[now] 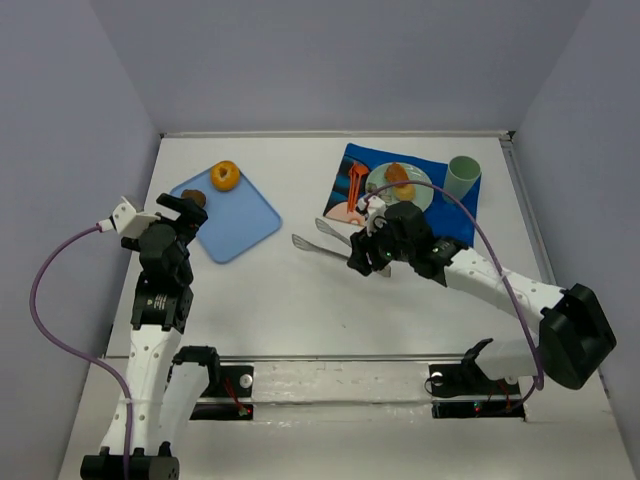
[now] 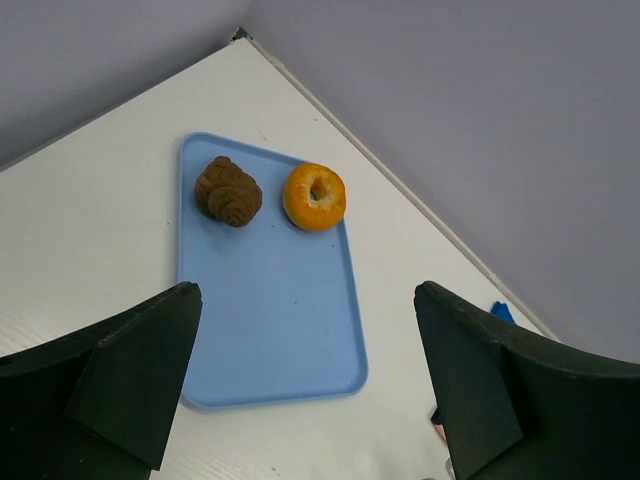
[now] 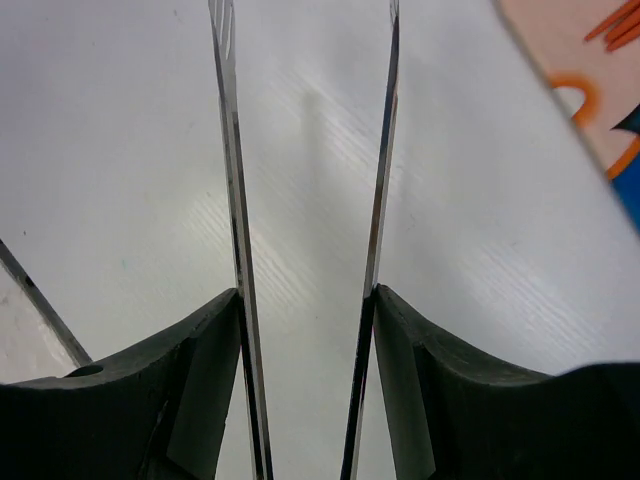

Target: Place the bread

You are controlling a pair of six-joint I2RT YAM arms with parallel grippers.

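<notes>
On the light blue tray (image 1: 240,228) (image 2: 270,320) at the left lie a brown croissant-shaped bread (image 1: 194,199) (image 2: 228,191) and an orange bagel (image 1: 225,176) (image 2: 315,196). My left gripper (image 1: 185,212) (image 2: 305,370) hangs open over the tray's near end, with nothing between its fingers. Another bread piece (image 1: 400,177) rests on the pale green plate (image 1: 418,196) on the blue mat. My right gripper (image 1: 368,255) (image 3: 305,330) is shut on metal tongs (image 1: 318,240) (image 3: 232,150). The tongs' two arms stand apart over bare table, with nothing between their tips.
A green cup (image 1: 462,178) stands at the mat's right end and an orange utensil (image 1: 357,185) lies on its left part. A corner of the patterned mat (image 3: 600,60) shows in the right wrist view. Grey walls close the table at the back and sides.
</notes>
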